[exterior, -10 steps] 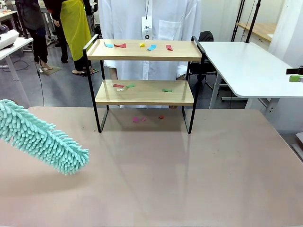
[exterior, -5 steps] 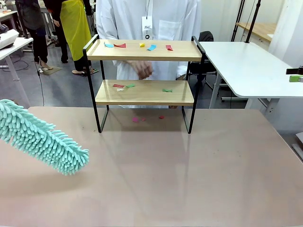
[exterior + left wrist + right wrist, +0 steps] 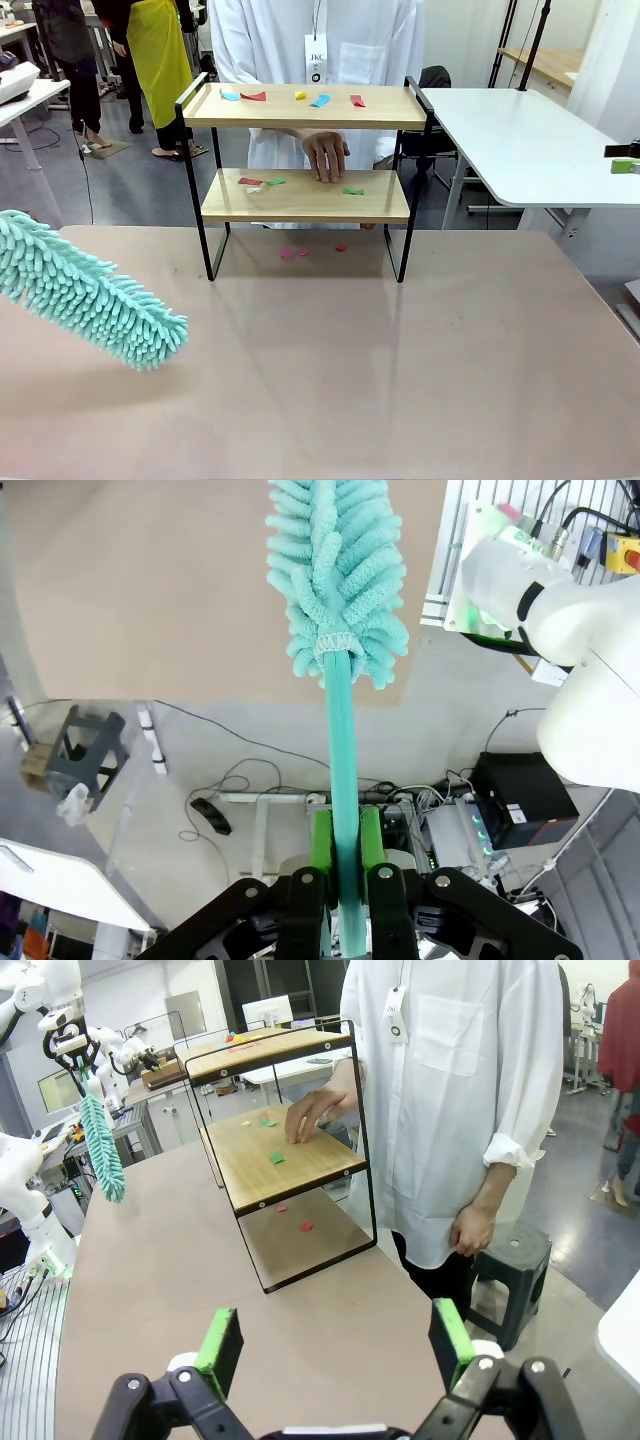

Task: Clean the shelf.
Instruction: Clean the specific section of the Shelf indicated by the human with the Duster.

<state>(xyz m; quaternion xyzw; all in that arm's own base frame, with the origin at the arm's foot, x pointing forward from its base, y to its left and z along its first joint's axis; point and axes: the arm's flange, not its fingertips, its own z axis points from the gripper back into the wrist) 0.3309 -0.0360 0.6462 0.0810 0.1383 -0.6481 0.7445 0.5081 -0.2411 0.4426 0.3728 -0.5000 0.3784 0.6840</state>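
Across the far middle of the wide beige tabletop point(image 3: 420, 380) stood the small two-tier shelf point(image 3: 300, 207) of light wooden boards in a thin black metal frame, its feet on the tabletop and its open front toward the robot. Small coloured paper scraps lay on it: a blue one point(image 3: 230, 96), a red one point(image 3: 254, 96), a yellow one point(image 3: 299, 95), a second blue one point(image 3: 320, 100) and a pink one point(image 3: 356, 100) along the upper board, and a red scrap point(image 3: 250, 182) with two green ones point(image 3: 274, 181) point(image 3: 353, 191) on the lower board. Three more, pink point(image 3: 288, 253) and red point(image 3: 341, 247), lay on the tabletop beneath the shelf.

Behind the shelf stood a person in a white long-sleeved shirt point(image 3: 350, 40). One hand point(image 3: 325, 155) reached in from the back between the boards, fingertips down on the lower board just beside the right-hand green scrap. In the right wrist view the same hand point(image 3: 312, 1112) rested on the lower board of the shelf point(image 3: 255, 1165), while the other hand point(image 3: 470, 1228) hung at the person's side.

The left gripper point(image 3: 346, 830) was clenched on the slim teal plastic handle point(image 3: 342, 750) of a fluffy teal chenille duster point(image 3: 95, 293), green pads pressed against either side. The duster head point(image 3: 338, 570) slanted low over the near left part of the tabletop, well apart from the shelf.

The right gripper point(image 3: 336, 1345) had its jaws spread wide with nothing between them, above the right side of the tabletop.
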